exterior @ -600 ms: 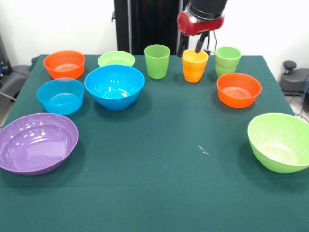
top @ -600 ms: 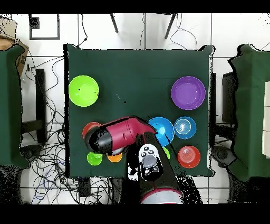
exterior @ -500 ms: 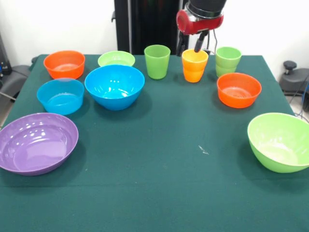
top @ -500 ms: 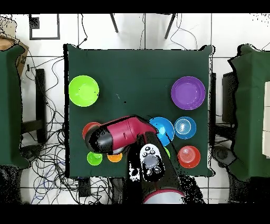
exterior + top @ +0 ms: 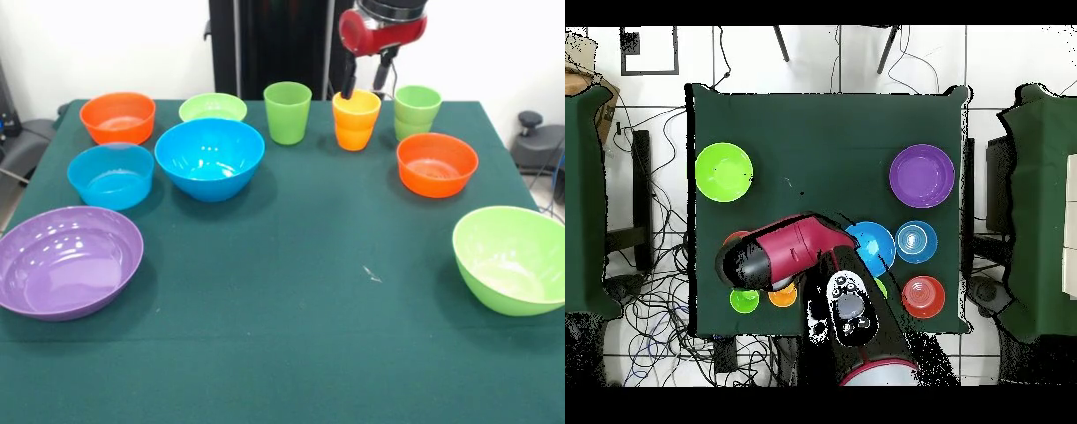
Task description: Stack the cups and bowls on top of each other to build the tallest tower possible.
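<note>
The red and black gripper (image 5: 365, 81) hovers at the far edge, fingers (image 5: 350, 86) spread wide and empty, just above the glossy orange plastic cups (image 5: 356, 119); no tower stands yet, bowls scattered across the green tabletop (image 5: 309, 291); next, judging by this, it descends to straddle that orange rim and close.

No readable text, label, brand, number or sign anywhere in either view.
</note>
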Controlling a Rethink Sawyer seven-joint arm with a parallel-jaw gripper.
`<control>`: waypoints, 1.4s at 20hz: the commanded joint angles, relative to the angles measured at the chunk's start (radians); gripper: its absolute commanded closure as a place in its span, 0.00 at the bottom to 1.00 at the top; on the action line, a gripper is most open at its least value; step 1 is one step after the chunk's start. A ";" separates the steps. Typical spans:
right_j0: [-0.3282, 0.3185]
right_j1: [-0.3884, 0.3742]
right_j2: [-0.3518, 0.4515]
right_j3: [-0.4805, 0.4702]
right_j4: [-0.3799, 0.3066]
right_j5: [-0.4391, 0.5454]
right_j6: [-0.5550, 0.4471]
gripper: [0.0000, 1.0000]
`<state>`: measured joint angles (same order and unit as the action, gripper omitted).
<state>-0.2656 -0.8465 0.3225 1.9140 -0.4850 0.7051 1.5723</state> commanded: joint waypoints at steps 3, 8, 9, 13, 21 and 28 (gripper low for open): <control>-0.040 0.018 0.128 0.084 -0.078 0.047 -0.194 0.00; -0.070 0.033 0.132 0.102 -0.109 0.004 -0.172 0.00; -0.078 0.034 0.135 0.109 -0.116 -0.004 -0.167 0.00; -0.078 0.054 0.136 0.102 -0.148 -0.021 -0.145 0.00; -0.054 0.134 0.107 0.069 -0.221 -0.068 -0.071 0.00; -0.011 0.245 0.057 0.015 -0.302 -0.121 0.021 0.00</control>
<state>-0.3148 -0.7393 0.3896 1.9681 -0.6666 0.6873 1.5723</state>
